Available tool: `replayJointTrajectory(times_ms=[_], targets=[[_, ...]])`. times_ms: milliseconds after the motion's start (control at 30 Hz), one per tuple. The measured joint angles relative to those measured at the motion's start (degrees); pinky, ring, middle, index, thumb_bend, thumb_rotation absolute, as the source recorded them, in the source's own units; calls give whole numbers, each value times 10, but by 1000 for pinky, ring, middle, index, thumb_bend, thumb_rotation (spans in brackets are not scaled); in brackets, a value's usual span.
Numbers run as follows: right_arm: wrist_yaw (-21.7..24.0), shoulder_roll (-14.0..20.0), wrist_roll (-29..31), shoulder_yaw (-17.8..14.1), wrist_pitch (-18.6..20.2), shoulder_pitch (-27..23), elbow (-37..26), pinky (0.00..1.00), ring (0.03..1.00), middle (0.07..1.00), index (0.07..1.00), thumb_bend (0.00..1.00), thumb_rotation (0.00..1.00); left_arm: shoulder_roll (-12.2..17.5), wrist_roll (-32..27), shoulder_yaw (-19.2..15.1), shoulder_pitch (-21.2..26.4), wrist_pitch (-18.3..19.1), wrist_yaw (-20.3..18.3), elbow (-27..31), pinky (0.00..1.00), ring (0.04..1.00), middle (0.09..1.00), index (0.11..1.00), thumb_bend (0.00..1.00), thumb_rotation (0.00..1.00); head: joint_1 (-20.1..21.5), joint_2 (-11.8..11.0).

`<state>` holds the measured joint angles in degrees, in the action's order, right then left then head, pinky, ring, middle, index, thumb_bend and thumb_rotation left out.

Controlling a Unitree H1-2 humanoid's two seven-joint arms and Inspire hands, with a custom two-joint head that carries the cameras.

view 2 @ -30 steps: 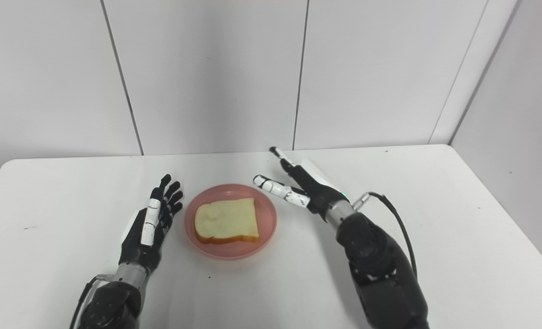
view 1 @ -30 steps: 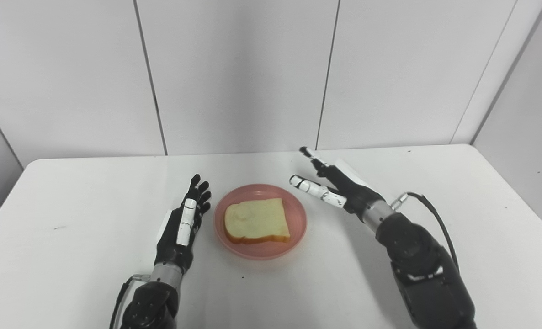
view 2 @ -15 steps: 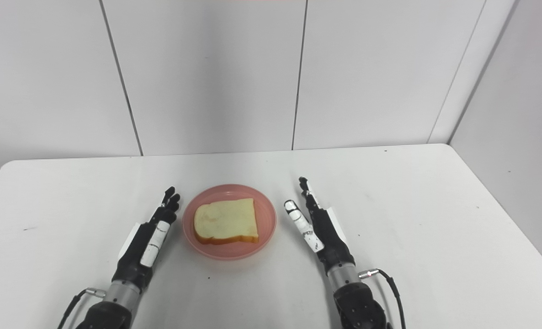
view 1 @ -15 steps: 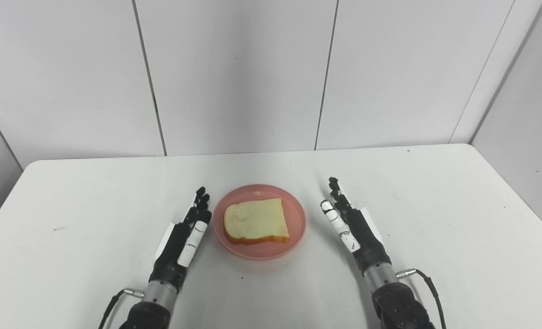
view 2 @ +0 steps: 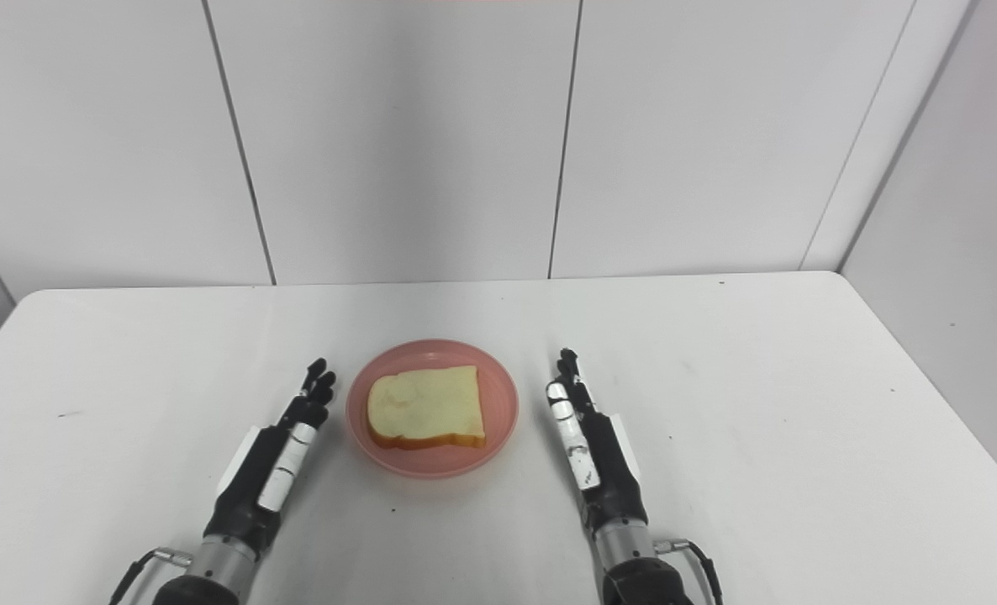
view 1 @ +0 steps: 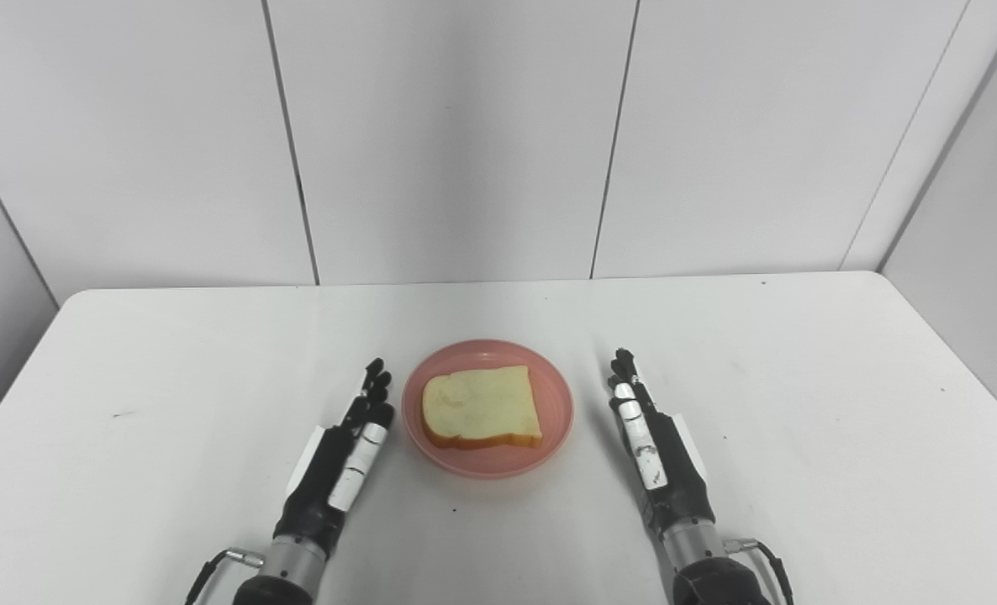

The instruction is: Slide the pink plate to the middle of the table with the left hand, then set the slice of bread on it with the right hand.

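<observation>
The slice of bread (view 1: 482, 408) lies on the pink plate (view 1: 553, 424), between the released left hand (view 1: 339, 458) and released right hand (view 1: 658, 454), touching neither; both steps look done, so nothing more seems needed

One pink plate (view 1: 487, 458) sat on one white table (view 1: 801, 403), and on it lay one slice of bread (view 1: 482, 408). Two robot hands were in view, a left hand (view 1: 335, 465) and a right hand (view 1: 660, 458), one on either side of the plate, each with its fingers extended and holding nothing. No second plate or slice was to be counted: one table, one plate, one slice, two hands.
</observation>
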<state>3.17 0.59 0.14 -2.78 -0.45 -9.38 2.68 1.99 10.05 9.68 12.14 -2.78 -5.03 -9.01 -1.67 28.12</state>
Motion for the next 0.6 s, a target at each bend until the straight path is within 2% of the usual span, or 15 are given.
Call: replayJointTrajectory(times_ms=[67, 200, 267, 333, 400, 500, 600], targets=[[0, 2, 0, 2, 1, 0, 1, 1000, 1000, 1000, 1000, 287, 1000, -2, -10, -4, 0, -2, -3, -2, 1000, 1000, 1000, 1000, 672, 1000, 0, 0], [2, 6, 10, 3, 5, 0, 2, 1000, 1000, 1000, 1000, 253, 1000, -8, -53, -19, 3, 6, -20, -6, 1000, 1000, 1000, 1000, 753, 1000, 4, 1], [1, 8, 14, 3, 6, 0, 2, 1000, 1000, 1000, 1000, 238, 1000, -14, -84, -29, 6, 23, -31, -7, 981, 1000, 1000, 1000, 728, 1000, 4, 1], [1, 9, 17, 3, 8, 0, 3, 1000, 1000, 1000, 1000, 215, 1000, -12, -59, -20, 7, 22, -20, -6, 983, 1000, 1000, 1000, 669, 1000, 0, 3], [1, 10, 20, 5, 9, 0, 3, 1000, 1000, 1000, 1000, 212, 1000, -9, -20, -10, 4, 7, 3, -6, 985, 1000, 1000, 1000, 645, 1000, -1, 4], [2, 11, 23, 5, 9, 0, 3, 1000, 1000, 1000, 1000, 218, 1000, -9, 2, -6, 3, -3, 14, -9, 966, 1000, 1000, 1000, 623, 1000, -2, 4], [2, 14, 26, 7, 9, 0, 3, 1000, 1000, 1000, 1000, 226, 1000, -11, 9, -5, 3, -1, 16, -8, 994, 1000, 1000, 1000, 666, 1000, -8, 4]])
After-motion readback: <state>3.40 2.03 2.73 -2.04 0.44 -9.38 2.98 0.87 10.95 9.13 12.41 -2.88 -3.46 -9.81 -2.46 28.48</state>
